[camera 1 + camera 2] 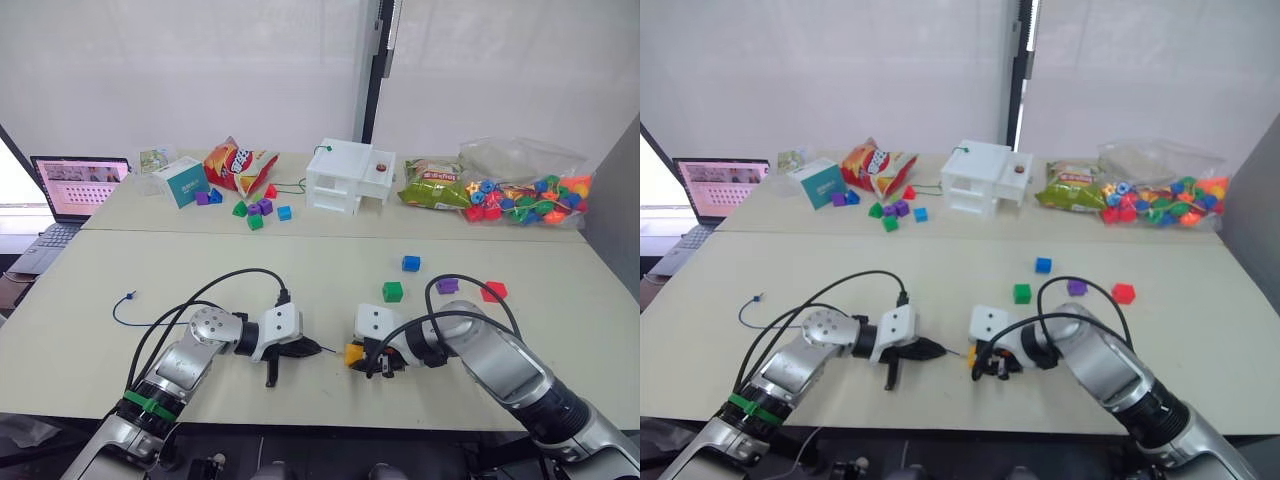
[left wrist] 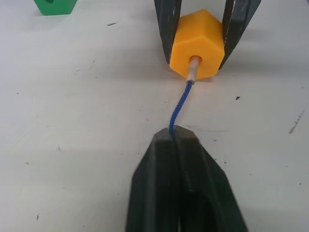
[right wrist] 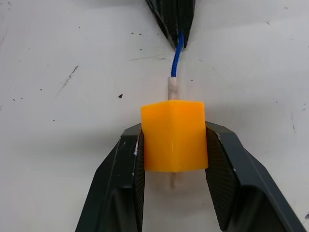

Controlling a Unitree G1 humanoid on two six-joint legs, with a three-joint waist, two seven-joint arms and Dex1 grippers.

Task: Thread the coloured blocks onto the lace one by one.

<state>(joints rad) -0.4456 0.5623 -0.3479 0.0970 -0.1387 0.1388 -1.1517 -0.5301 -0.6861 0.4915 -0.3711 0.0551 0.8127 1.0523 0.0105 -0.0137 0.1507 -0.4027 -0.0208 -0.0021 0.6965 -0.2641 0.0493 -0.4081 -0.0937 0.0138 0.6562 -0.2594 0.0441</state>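
Low and left of centre in the head view, my left gripper (image 1: 300, 349) is pinched shut on the thin braided blue lace (image 2: 179, 107); its pale stiff tip has passed through the hole of the smooth, faceted yellow-orange block (image 3: 174, 135), which my right gripper (image 1: 372, 362), just right of centre, clamps against the scuffed pale table (image 1: 140, 270)

txt: none legible | pkgs, box, laptop: print too small
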